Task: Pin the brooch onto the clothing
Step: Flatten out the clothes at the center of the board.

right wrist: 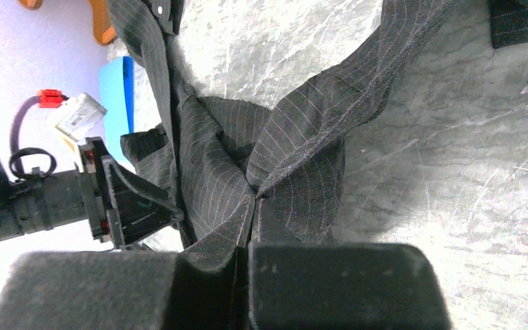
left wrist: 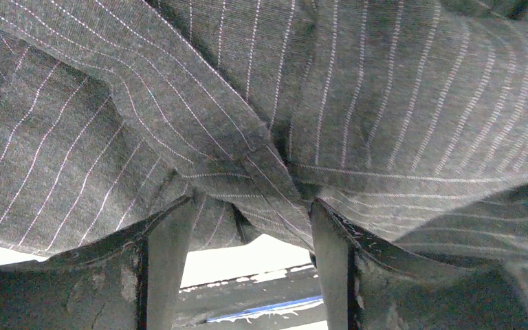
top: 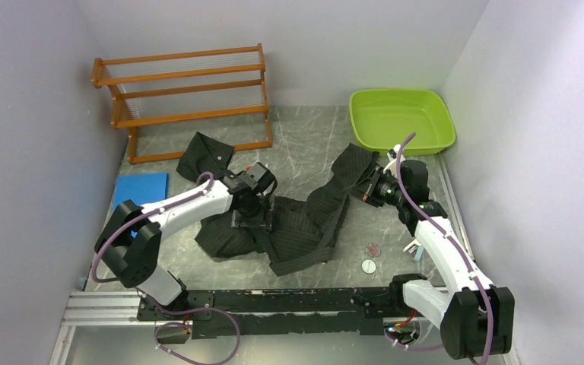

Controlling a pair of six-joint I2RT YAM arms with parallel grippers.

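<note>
- Step: laying out shirt; pinning not started.
- Right gripper jaws clenched on a fold; left gripper jaws released.
- Next: flatten a panel.

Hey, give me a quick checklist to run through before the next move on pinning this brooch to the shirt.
1. Hold of right gripper on the clothing: ok, shut on a pinched fold.
2. Opening of left gripper: ok, jaws apart, fabric hanging between them.
3. Clothing flat for pinning: not ok, bunched.
4. The brooch in a gripper: not ok; seemingly the small pinkish piece on the table.
5. Its pin open: cannot tell, too small.
</note>
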